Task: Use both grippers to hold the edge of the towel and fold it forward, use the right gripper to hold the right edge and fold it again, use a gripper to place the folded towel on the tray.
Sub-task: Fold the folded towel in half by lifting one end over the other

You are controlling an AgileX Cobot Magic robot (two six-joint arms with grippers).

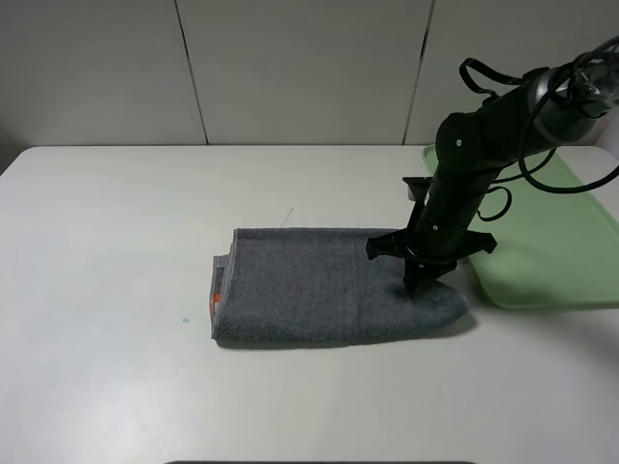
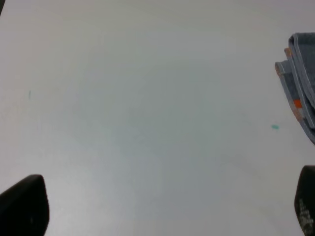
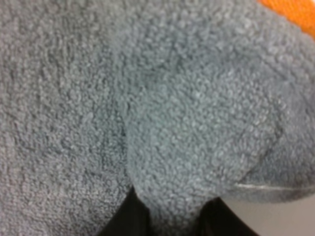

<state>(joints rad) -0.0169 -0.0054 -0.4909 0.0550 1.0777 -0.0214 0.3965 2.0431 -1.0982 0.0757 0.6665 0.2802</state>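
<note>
The grey towel [image 1: 309, 285] lies folded as a long band in the middle of the table, with an orange tag at its left end. My right gripper [image 1: 414, 280] points down onto the towel's right part. In the right wrist view the towel [image 3: 147, 98] fills the frame and a bulge of it sits pinched between my dark fingers [image 3: 123, 219]. My left gripper [image 2: 165, 204] is open and empty over bare table, and the towel's left end [image 2: 305, 83] shows at the edge of its view. The left arm is out of the high view.
A light green tray [image 1: 542, 232] lies at the right edge of the white table [image 1: 116, 242], just beyond the towel's right end. A small green speck [image 1: 182, 320] marks the table left of the towel. A white wall stands behind.
</note>
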